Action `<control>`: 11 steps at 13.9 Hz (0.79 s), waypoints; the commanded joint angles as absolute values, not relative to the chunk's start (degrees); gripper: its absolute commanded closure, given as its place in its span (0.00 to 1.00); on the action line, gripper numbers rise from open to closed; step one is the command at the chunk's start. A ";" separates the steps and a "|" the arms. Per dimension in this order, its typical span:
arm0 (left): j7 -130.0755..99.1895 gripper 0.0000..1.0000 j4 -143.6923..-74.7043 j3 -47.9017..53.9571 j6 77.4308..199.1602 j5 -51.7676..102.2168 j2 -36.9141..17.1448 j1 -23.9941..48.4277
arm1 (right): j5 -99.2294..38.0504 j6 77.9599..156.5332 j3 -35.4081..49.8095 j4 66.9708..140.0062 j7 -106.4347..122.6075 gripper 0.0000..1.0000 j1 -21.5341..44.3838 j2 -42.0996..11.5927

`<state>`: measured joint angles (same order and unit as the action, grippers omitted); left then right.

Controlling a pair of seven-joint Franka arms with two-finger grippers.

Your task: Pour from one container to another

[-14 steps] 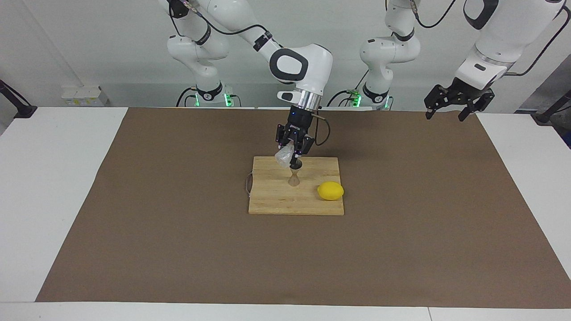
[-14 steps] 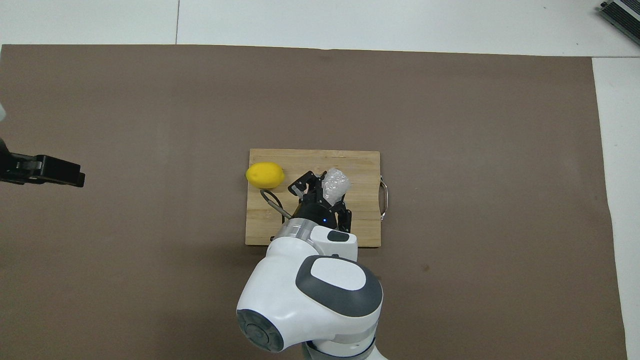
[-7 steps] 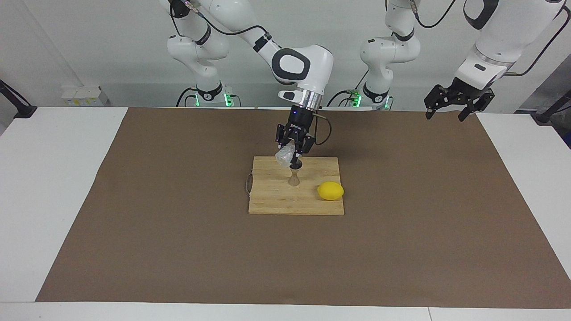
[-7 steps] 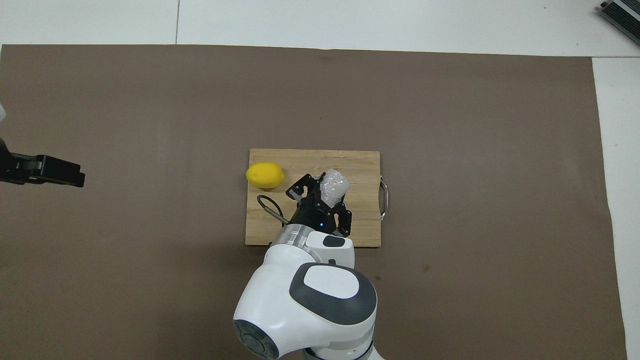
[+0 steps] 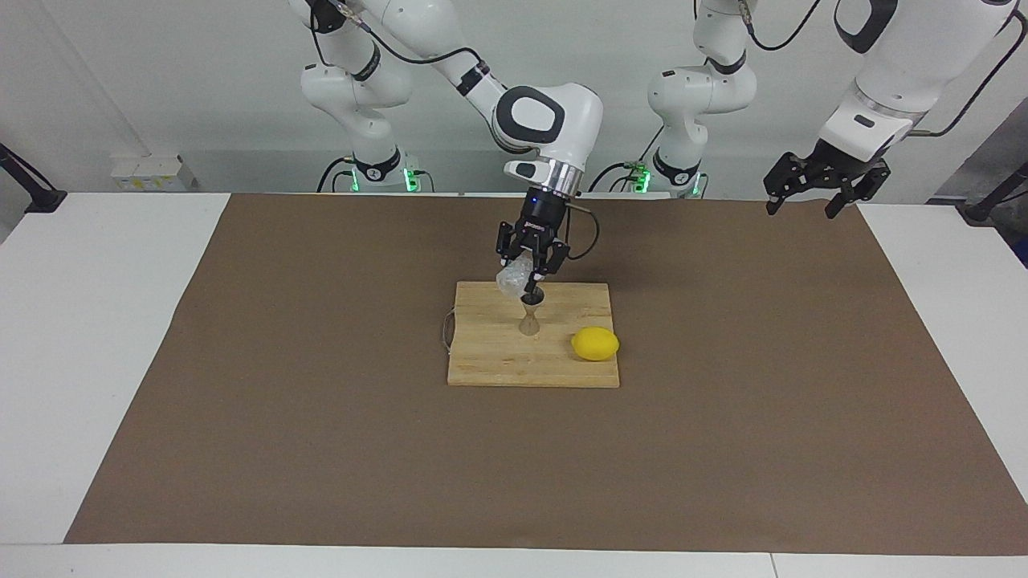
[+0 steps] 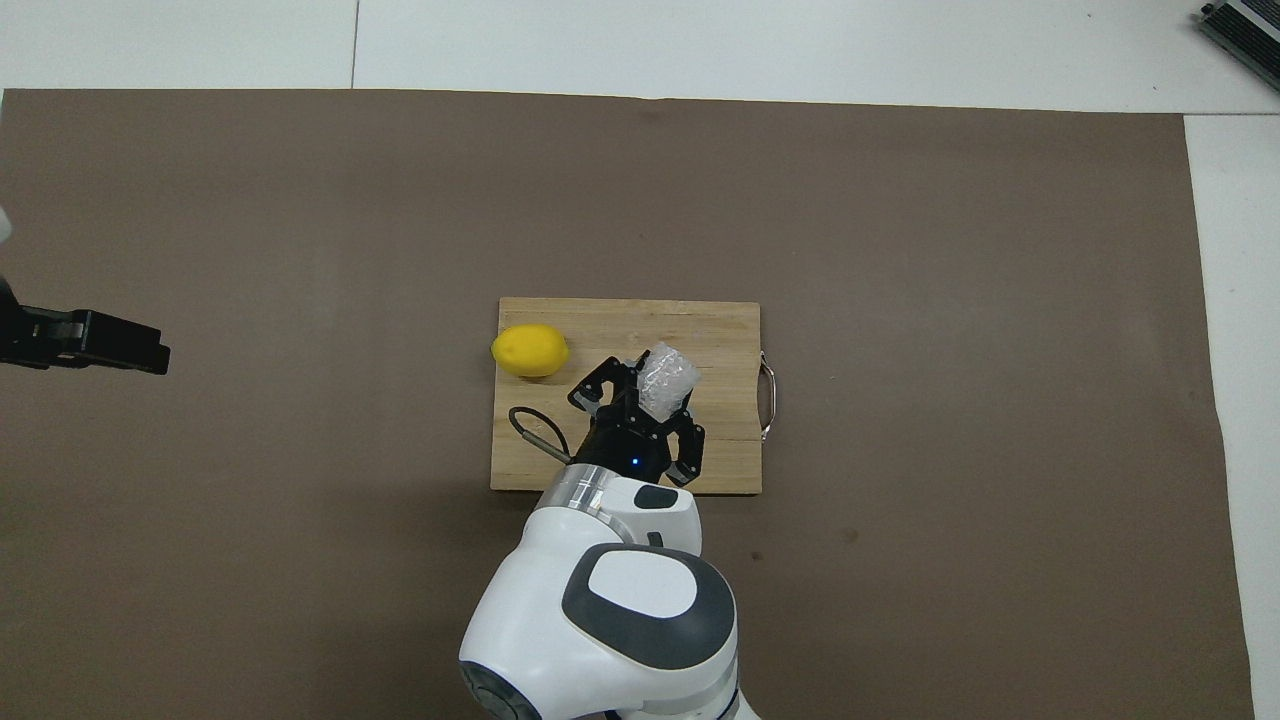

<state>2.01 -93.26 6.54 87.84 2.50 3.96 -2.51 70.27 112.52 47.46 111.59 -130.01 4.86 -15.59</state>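
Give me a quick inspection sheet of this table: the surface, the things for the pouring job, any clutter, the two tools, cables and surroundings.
Surface: white table under a brown mat; a wooden board lies mid-mat.
Job's things: clear cup, tilted, held up over the steel jigger, which stands upright on the board.
Clutter: a lemon on the board, beside the jigger, toward the left arm's end.
Tools: right tool shut on the cup; left tool open, waiting in the air over the mat's edge at its own end.
Cables: black cable loops at the right wrist and along both arms.
Surroundings: white wall; a wall socket block; green lights at both arm bases.
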 commanded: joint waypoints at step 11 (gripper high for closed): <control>1.32 0.00 -94.92 7.03 87.54 1.58 5.71 -2.99 | 77.34 108.19 48.43 111.71 -134.38 0.55 6.15 -18.46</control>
<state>2.01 -93.26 6.54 87.84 2.50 3.96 -2.52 74.96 109.61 47.48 111.75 -132.12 6.22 -17.86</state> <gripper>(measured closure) 0.000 0.454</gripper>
